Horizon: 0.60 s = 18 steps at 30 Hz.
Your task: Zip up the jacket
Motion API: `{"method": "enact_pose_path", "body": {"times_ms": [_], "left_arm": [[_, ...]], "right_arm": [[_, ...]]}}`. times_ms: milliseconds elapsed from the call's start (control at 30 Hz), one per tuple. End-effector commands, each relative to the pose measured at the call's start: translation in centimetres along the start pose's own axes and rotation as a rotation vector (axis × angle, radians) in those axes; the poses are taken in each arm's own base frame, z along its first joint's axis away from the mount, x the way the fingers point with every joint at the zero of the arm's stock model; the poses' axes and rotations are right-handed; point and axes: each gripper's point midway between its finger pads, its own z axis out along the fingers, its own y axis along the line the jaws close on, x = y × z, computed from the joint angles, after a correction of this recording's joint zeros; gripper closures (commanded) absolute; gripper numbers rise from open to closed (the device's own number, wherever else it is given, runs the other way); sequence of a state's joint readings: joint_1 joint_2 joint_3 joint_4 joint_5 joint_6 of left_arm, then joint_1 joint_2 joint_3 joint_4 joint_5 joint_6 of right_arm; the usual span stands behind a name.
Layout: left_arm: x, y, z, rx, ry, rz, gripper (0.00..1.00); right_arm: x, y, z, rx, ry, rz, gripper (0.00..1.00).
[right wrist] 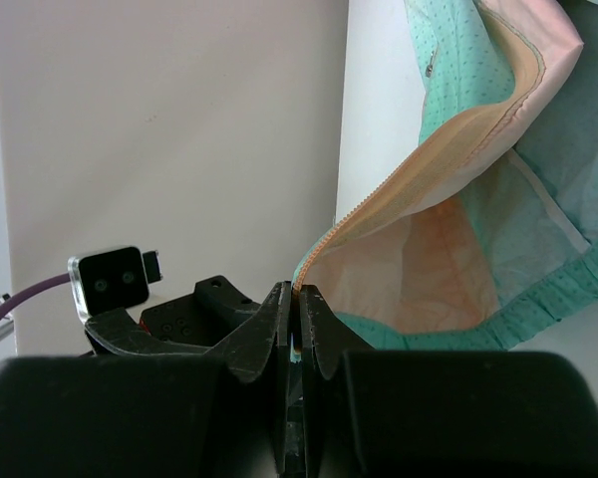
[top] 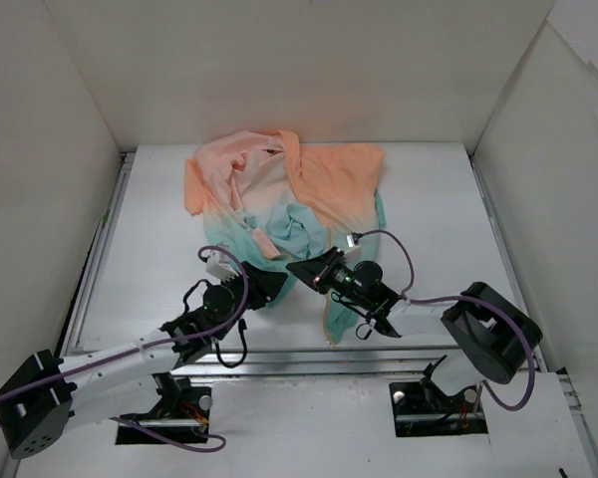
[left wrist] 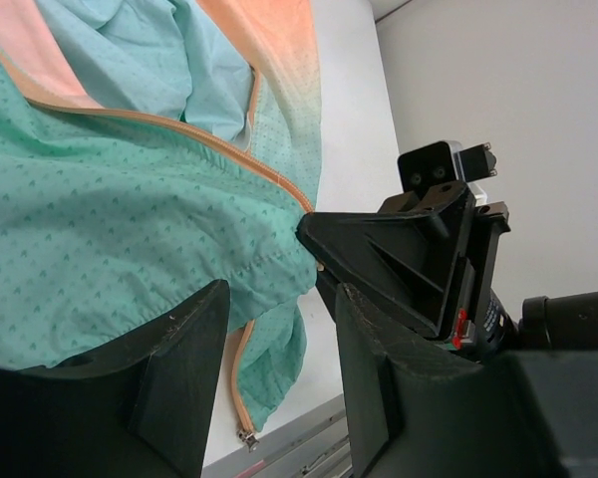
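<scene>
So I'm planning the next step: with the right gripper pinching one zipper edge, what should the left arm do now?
Probably close the left gripper on the same orange-trimmed edge of the jacket, next to the right gripper's fingertips. Its jaws stand open near that edge, while the right gripper is shut on it.

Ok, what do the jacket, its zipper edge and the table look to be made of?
Jacket: thin, soft, matte fabric, probably synthetic; it crumples into loose folds and shows a fine dotted pattern up close.
Zipper edge: orange fabric tape with small teeth, likely plastic, too fine to be sure.
Table: smooth, hard, white, matte surface; material unclear.
</scene>
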<state>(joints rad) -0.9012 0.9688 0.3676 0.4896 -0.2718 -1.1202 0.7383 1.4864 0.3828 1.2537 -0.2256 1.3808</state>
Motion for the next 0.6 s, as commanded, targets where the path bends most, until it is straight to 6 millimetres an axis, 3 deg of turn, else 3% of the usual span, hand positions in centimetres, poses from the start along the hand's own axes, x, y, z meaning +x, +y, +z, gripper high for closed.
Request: {"method": "enact_pose_path", "body": {"times_ms": [0, 133, 367, 467, 567], "left_arm": [[-1.8, -3.9, 0.4, 0.113, -0.045, -0.059, 0.58], [-2.4, -4.1, 0.9, 0.119, -0.063, -0.054, 0.58], [-3.7, -4.1, 1.3, 0.125, -0.105, -0.05, 0.68], [-3.6, -4.4, 1.4, 0.143, -0.1, -0.048, 0.73], [-3.1, -4.9, 1.5, 0.17, -0.079, -0.052, 0.72]], "right_arm": [[-1.7, 11.3, -2.4, -0.444, -0.077, -0.085, 1.0], [-1.6, 11.5, -2.4, -0.454, -0.076, -0.082, 1.0], [-1.4, 11.4, -2.5, -0.45, -0.067, -0.083, 1.0], [-1.4, 11.2, -2.4, -0.451, -0.064, -0.077, 1.0], [-1.3, 11.3, -2.4, -0.462, -0.061, -0.069, 1.0]]}}
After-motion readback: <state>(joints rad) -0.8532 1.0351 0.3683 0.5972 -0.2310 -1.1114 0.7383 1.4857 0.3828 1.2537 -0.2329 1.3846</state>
